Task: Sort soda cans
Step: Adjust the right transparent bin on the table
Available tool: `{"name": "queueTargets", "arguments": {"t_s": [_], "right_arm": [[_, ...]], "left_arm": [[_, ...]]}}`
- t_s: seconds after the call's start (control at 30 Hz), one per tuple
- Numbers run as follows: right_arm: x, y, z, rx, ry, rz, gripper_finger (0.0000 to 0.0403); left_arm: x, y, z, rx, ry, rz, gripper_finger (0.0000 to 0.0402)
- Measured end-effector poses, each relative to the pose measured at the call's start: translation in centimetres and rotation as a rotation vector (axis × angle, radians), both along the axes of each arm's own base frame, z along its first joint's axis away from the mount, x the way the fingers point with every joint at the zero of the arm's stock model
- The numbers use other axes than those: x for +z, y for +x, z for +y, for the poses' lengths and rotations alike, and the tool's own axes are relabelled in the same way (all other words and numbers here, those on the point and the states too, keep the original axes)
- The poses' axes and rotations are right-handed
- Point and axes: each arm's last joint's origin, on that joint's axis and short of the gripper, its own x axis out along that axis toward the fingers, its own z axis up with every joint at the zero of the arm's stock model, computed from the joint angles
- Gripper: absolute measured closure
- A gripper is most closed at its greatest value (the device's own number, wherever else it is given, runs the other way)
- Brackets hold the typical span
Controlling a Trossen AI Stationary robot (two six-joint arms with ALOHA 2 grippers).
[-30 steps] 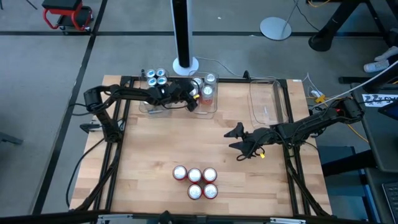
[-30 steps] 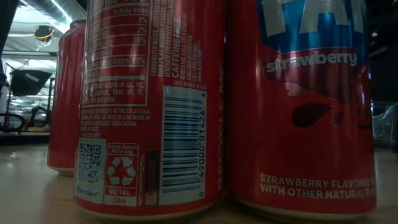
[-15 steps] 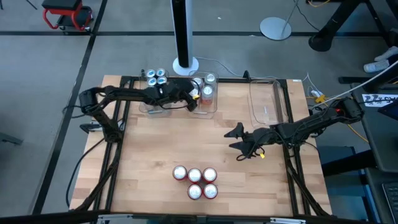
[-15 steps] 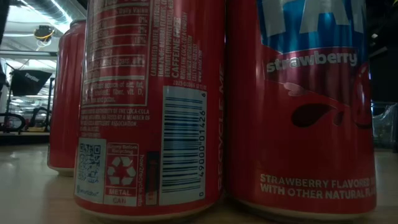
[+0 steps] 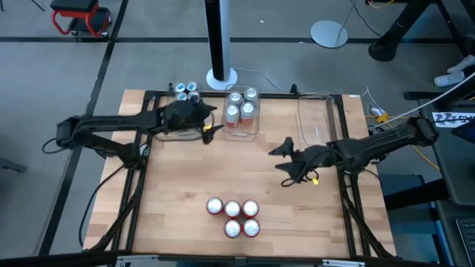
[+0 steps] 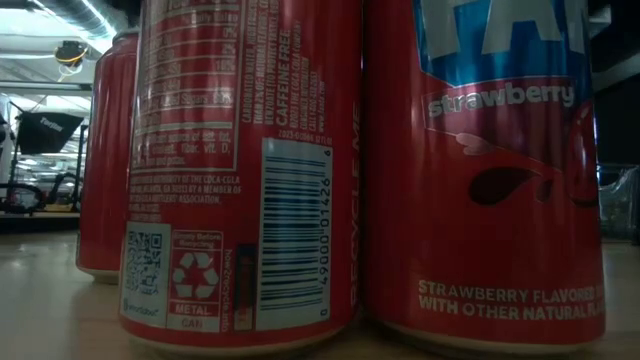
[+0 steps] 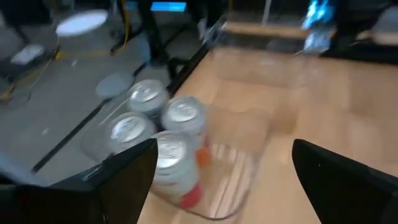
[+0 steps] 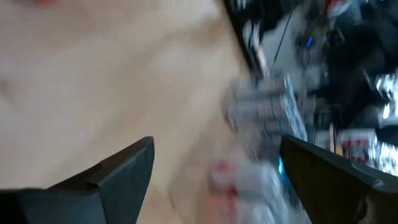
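Five red soda cans stand packed together on the wooden worktop in the lower middle of the high view, three in a row with two touching them below. In the low view two of them fill the frame side by side, one with a barcode, one marked strawberry. Four more cans stand in a clear tub at the upper middle of the frame. A cluster of blue-sided cans sits to their left, at the worktop's top edge.

The left gripper hovers between these two groups, its fingers spread with nothing between them. The right gripper hangs over bare wood at middle right, also spread and holding nothing. An empty clear tub lies at the upper right.
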Motion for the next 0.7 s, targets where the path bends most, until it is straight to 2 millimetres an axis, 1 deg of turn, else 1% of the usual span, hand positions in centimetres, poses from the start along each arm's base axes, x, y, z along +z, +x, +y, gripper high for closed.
{"name": "queueTargets", "arguments": {"t_s": [0.07, 0.13, 0.2, 0.23, 0.3, 0.37, 0.43, 0.5, 0.57, 0.7], "right_arm": [[2.4, -0.3, -0.4, -0.078, -0.034, 0.068, 0.0056], [4.8, -1.0, -1.2, -0.171, -0.063, 0.147, 0.0056], [6.8, -1.7, -2.4, -0.264, -0.055, 0.208, 0.0056], [7.5, -2.1, -3.0, -0.312, -0.045, 0.242, 0.0056], [8.1, -3.0, -4.3, -0.4, -0.019, 0.317, 0.0056], [7.9, -3.8, -5.6, -0.491, 0.015, 0.387, 0.0056], [7.3, -4.6, -6.9, -0.58, 0.05, 0.477, 0.0056], [6.5, -5.2, -8.2, -0.655, 0.081, 0.544, 0.0056], [5.6, -5.4, -9.4, -0.708, 0.116, 0.575, 0.0056], [3.6, -5.4, -12.2, -0.75, 0.17, 0.634, 0.0056]], "left_arm": [[-0.7, -0.7, -0.8, -0.034, 0.041, -0.1, 0.0043], [-0.6, -1.1, -1.4, -0.057, 0.087, -0.259, 0.0043], [-0.8, -1.6, -2.1, -0.077, 0.103, -0.35, 0.0043], [-1.1, -1.8, -2.4, -0.089, 0.106, -0.381, 0.0043], [-2.2, -2.0, -3.1, -0.117, 0.097, -0.39, 0.0043], [-3.1, -2.1, -3.8, -0.146, 0.095, -0.406, 0.0043], [-3.6, -2.2, -4.2, -0.17, 0.106, -0.406, 0.0043], [-3.4, -2.3, -4.5, -0.185, 0.117, -0.412, 0.0043], [-3.1, -2.4, -4.8, -0.195, 0.117, -0.436, 0.0043], [-3.0, -2.3, -5.2, -0.214, 0.117, -0.447, 0.0043]]}}
